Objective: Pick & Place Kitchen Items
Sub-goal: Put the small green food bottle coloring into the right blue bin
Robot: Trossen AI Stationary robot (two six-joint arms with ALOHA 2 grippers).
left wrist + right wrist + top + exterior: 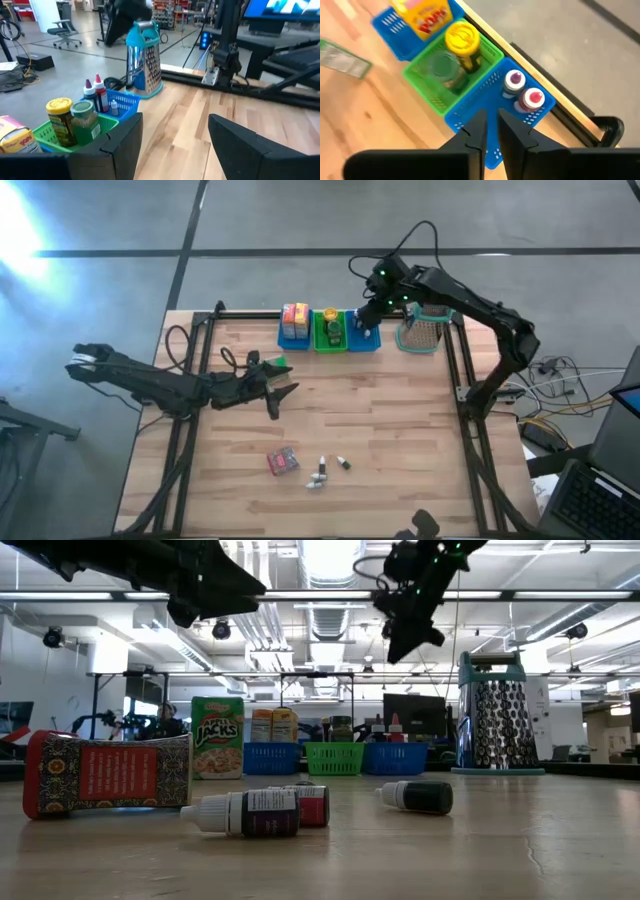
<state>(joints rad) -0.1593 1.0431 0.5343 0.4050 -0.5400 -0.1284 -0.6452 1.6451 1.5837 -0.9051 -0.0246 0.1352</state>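
My right gripper [491,131] hangs above the right blue bin [485,112], fingers pointing down at a slant and shut with nothing between them. That bin holds a purple-capped bottle [514,80] and a red-capped bottle [532,98], both upright. My left gripper [172,150] is level above the table's left middle [280,398], open and empty. A green cereal box [218,737] stands on the table beside it. Near the front edge lie a red packet [105,773] and small bottles [250,813], [420,797] on their sides.
The green bin [427,95] holds a yellow-lidded jar [462,42] and a green-lidded jar [440,67]. The left blue bin [294,332] holds yellow-red boxes. A metal grater [420,332] with a teal handle stands right of the bins. Bare wood lies across the table's middle.
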